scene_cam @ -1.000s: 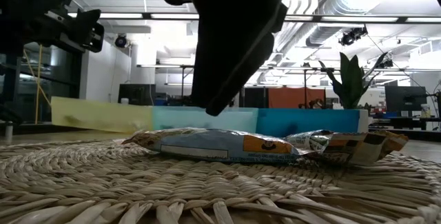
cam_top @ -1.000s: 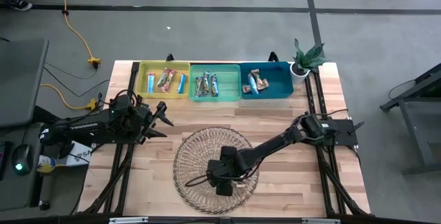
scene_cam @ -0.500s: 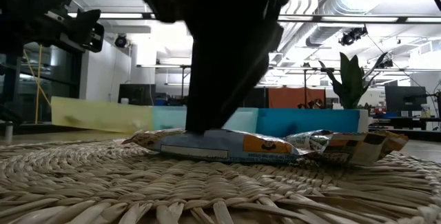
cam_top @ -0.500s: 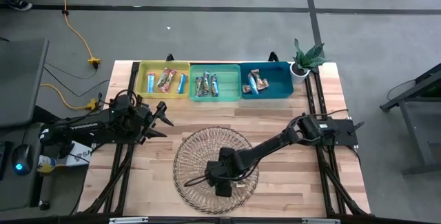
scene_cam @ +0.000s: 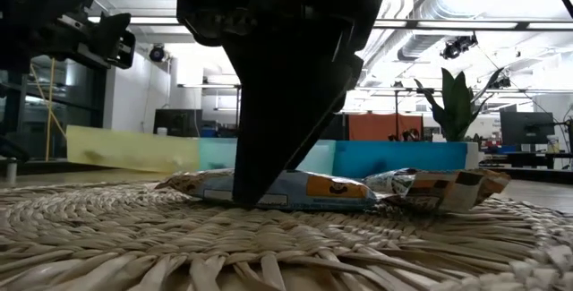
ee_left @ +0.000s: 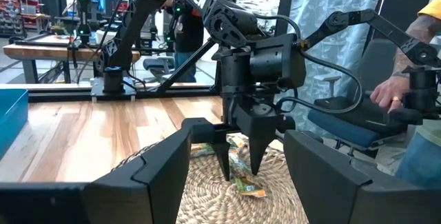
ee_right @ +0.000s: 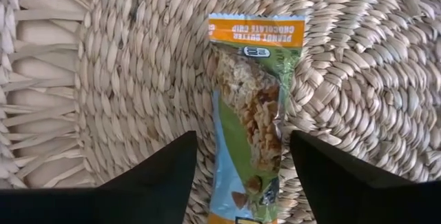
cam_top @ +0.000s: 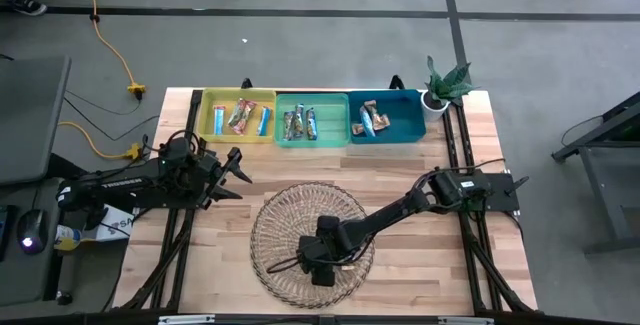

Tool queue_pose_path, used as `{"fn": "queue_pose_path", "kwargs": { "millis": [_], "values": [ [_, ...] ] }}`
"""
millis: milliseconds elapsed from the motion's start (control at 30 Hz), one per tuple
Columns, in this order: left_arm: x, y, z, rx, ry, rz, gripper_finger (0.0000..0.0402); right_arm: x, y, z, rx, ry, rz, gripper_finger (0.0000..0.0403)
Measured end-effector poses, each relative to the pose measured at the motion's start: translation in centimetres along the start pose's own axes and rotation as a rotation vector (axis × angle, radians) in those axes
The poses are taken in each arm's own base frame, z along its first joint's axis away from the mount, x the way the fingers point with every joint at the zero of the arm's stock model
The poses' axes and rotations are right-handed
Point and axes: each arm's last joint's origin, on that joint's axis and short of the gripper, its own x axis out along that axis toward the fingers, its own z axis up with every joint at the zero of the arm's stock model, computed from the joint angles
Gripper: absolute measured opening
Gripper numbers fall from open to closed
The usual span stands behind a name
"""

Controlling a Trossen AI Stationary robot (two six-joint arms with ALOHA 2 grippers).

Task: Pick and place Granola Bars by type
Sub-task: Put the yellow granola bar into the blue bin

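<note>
A granola bar (ee_right: 251,107) in a green, blue and orange wrapper lies flat on the round wicker plate (cam_top: 275,215). My right gripper (ee_right: 242,182) is open and points down over it, one finger on each long side of the bar. In the low view its finger (scene_cam: 251,184) reaches down to the weave in front of the bar (scene_cam: 309,188). A second wrapped bar (scene_cam: 448,188) lies beside the first on the plate. More bars lie in the three bins. My left gripper (cam_top: 243,170) waits open above the table's left side. My right gripper comes from above, pointing down, with its fingers across the bar's width near its middle. One fingertip (scene_cam: 246,197) is down at the plate's weave. I cannot tell whether the fingers touch the bar.
Yellow bin (cam_top: 237,117), green bin (cam_top: 311,120) and teal bin (cam_top: 387,117) stand in a row along the far edge, each holding bars. A small potted plant (cam_top: 445,85) stands at the far right corner. Bare wood lies between the plate and the bins.
My right gripper has come down onto the wicker plate, and its fingers now stand on either side of the bar. Both bars on the plate have shifted slightly in the low view.
</note>
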Motion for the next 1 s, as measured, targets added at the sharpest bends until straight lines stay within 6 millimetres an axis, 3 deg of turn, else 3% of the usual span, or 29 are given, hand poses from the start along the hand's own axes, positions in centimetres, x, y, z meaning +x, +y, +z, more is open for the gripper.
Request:
{"fn": "queue_pose_path", "kwargs": {
  "millis": [333,1000],
  "values": [
    [0.0,0.0,0.0,0.0,0.001,0.0,0.023,0.9,-0.3,-1.0,0.01,0.017,0.005,0.0166],
    [0.0,0.0,-0.2,-0.015,0.017,0.002,0.023,1.2,0.3,-1.2,0.013,-0.005,0.03,0.011]
  ]
}}
